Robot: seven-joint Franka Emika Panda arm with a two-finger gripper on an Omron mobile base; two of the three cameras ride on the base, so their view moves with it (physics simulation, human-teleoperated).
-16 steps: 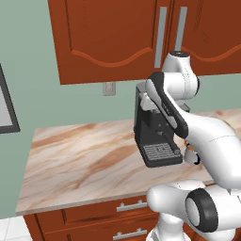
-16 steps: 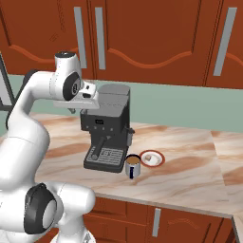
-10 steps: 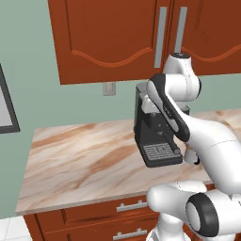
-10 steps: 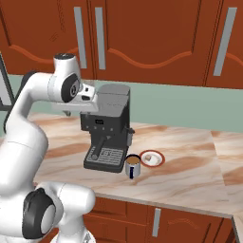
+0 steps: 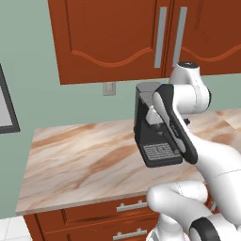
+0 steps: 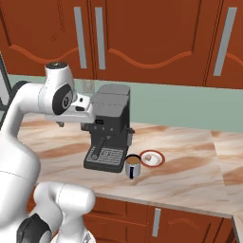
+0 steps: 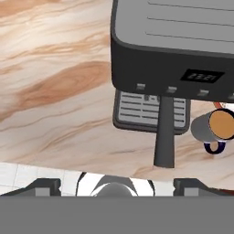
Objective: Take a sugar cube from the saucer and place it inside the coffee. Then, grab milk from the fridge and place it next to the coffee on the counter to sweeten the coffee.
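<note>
Clearly the gripper (image 7: 116, 185) stands wide open and holds nothing, its finger tips (image 7: 43, 185) far apart above the counter (image 6: 190, 161). The arm folds high, with the hand beside the espresso machine (image 6: 110, 128) and looking down on its top. It has visibly shifted since the earlier frames. The coffee (image 6: 133, 166) stands upright near the counter's front edge, just beside the machine, handle probably toward that edge. The saucer (image 6: 153, 158) lies flat beside it, toward the wall, with a pale sugar cube (image 6: 148, 157) on it.
</note>
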